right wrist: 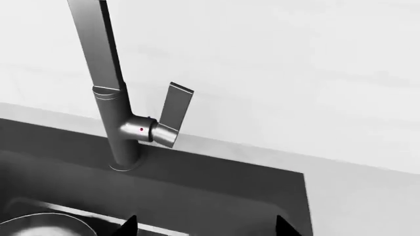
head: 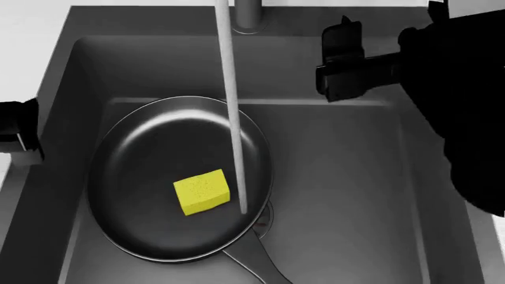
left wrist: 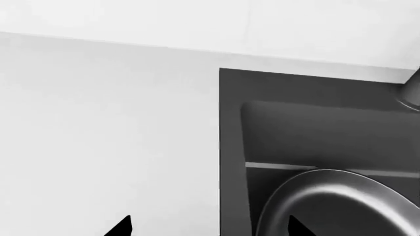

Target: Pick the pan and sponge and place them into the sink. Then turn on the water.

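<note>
The dark pan (head: 158, 177) lies in the dark grey sink (head: 355, 195), its handle towards the near edge. The yellow sponge (head: 203, 191) lies inside the pan. A thin pale stream of water (head: 233, 118) falls from above and lands by the pan's right rim. My left gripper (left wrist: 210, 231) is open and empty over the sink's left edge, and part of it shows at the left of the head view (head: 16, 130). The pan's rim (left wrist: 341, 201) lies beside it. My right gripper (right wrist: 206, 228) is open and empty, above the sink's back right (head: 341, 59), apart from the tap.
The square grey metal tap (right wrist: 108, 98) stands on the sink's back edge, its flat handle (right wrist: 176, 110) tilted upward. White counter (left wrist: 98, 128) lies left of the sink, and a white wall (right wrist: 295, 59) rises behind it.
</note>
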Tool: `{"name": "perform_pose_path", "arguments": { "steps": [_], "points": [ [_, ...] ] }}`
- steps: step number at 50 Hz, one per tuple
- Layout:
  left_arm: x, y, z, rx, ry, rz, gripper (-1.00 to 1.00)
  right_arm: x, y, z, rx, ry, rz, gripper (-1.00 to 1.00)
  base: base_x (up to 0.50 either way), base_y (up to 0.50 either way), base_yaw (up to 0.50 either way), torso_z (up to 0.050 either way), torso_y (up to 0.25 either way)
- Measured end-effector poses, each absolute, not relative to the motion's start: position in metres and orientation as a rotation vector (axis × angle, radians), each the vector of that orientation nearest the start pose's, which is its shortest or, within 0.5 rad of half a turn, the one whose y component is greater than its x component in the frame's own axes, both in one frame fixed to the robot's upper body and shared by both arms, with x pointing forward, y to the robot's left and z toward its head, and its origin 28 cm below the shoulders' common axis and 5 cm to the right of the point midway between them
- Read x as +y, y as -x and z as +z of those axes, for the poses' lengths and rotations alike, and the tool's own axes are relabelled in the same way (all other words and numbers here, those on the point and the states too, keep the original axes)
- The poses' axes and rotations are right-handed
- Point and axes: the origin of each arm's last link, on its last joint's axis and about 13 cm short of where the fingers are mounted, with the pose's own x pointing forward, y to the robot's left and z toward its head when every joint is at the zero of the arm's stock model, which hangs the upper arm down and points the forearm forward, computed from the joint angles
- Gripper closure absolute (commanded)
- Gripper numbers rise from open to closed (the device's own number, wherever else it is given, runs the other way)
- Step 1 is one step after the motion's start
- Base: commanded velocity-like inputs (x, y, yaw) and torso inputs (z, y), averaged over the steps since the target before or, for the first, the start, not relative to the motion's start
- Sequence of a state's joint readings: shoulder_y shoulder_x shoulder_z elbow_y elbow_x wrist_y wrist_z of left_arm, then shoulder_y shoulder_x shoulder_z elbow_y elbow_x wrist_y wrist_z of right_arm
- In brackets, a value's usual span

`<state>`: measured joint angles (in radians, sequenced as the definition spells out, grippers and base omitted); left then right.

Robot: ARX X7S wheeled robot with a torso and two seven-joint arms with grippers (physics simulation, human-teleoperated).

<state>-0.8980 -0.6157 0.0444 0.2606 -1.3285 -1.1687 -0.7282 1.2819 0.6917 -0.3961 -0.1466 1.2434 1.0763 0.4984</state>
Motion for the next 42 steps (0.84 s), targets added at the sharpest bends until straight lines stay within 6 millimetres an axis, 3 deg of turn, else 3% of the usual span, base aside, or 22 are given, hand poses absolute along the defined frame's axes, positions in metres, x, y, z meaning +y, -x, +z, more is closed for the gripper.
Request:
{"name": "perform_pose_path", "arguments": {
  "steps": [16,30,42],
  "points": [
    [0.278,-0.262,0.281,0.187,0.092,-0.021,-1.00,-0.182,-0.246,0.339,0.057,0.139,0.116,-1.00,0.00,0.00,0.00,0.000,0.000],
    [0.286,-0.249,0.303,0.208,0.042,-0.031,-1.00,-0.204,-0.211,0.379,0.027,0.160,0.042,-1.00,0.00,0.00,0.00,0.000,0.000],
    [0.299,-0.232,0.336,0.174,0.008,-0.009,-1.00,-0.221,-0.182,0.406,-0.031,0.183,-0.016,-1.00,0.00,0.00,0.00,0.000,0.000]
  ]
}}
